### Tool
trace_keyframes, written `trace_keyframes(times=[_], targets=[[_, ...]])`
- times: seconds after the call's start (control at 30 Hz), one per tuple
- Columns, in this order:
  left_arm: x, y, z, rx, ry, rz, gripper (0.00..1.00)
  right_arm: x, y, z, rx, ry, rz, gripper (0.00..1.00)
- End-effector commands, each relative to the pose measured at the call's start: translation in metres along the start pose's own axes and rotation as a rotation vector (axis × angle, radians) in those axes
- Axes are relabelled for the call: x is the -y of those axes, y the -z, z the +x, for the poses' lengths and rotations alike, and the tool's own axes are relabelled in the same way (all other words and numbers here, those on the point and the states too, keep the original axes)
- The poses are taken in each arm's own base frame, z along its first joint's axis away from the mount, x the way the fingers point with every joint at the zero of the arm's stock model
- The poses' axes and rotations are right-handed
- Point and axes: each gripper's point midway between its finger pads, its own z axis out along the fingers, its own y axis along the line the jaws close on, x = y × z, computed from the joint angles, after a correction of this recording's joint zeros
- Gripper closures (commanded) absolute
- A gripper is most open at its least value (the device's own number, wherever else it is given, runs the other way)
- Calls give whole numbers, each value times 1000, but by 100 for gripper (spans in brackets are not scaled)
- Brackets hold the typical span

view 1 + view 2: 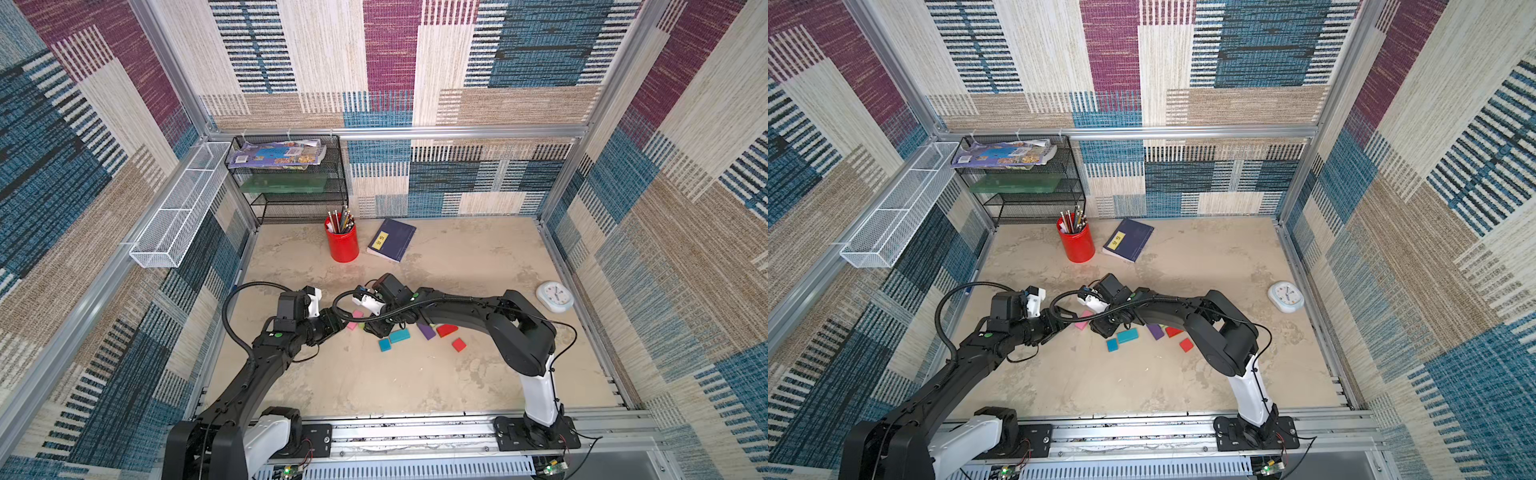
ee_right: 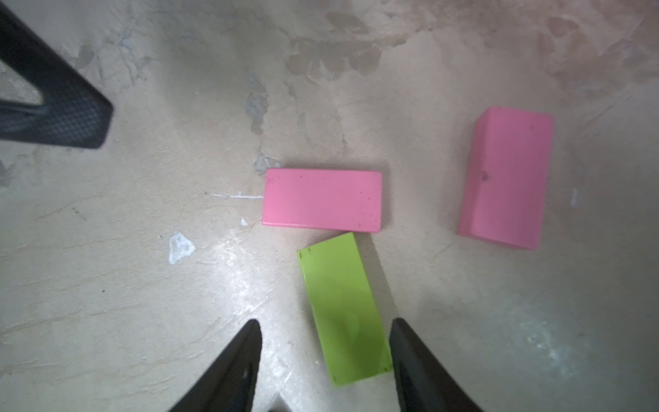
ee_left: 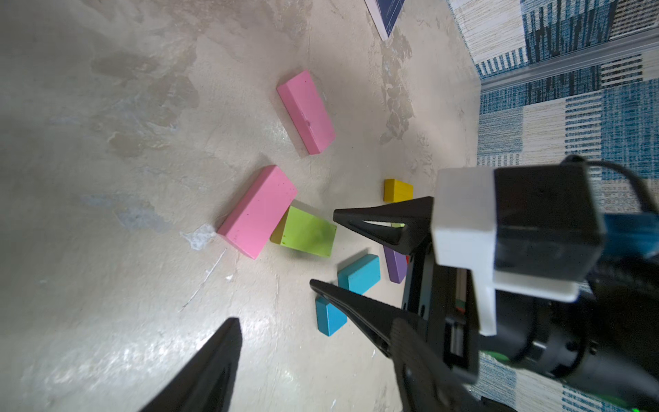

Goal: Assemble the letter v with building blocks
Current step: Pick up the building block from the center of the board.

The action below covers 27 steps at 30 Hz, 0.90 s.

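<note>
The building blocks lie scattered on the beige tabletop (image 1: 415,382) between my two arms. In the right wrist view, a lime green block (image 2: 342,306) lies flat between the fingers of my open right gripper (image 2: 324,321), close to one finger. A pink block (image 2: 322,199) touches its far end, and another pink block (image 2: 506,178) lies apart. My left gripper (image 3: 317,331) is open and empty and hovers just beside them. Two teal blocks (image 1: 400,336), a purple block (image 1: 427,331) and two red blocks (image 1: 446,330) lie to the right. A yellow block (image 3: 398,190) shows behind my right gripper.
A red pencil cup (image 1: 341,245) and a navy book (image 1: 391,240) stand further back. A black mesh shelf (image 1: 291,178) fills the back left corner, with a white wire basket (image 1: 183,203) on the left wall. A white clock (image 1: 555,296) lies at the right edge.
</note>
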Motion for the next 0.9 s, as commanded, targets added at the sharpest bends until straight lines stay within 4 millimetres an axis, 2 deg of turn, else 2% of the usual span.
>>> trace_keyframes(times=[0.0, 0.33, 0.47, 0.57, 0.67, 0.77, 0.87], targets=[[0, 0, -1, -1, 9, -7, 30, 4, -4, -2, 1, 15, 23, 39], [-5, -2, 1, -10, 18, -24, 30, 9, -15, 14, -51, 34, 70, 40], [-8, -3, 3, -16, 22, -31, 30, 7, -17, 18, -65, 46, 77, 43], [-11, -4, 3, -18, 23, -42, 30, 7, -18, 23, -80, 48, 82, 49], [-12, -5, 4, -21, 22, -48, 30, 5, -15, 26, -85, 49, 80, 62], [-13, -6, 3, -23, 19, -52, 30, 4, -8, 28, -77, 49, 82, 73], [-13, -7, 2, -25, 19, -53, 30, 5, 4, 25, -54, 48, 103, 77]])
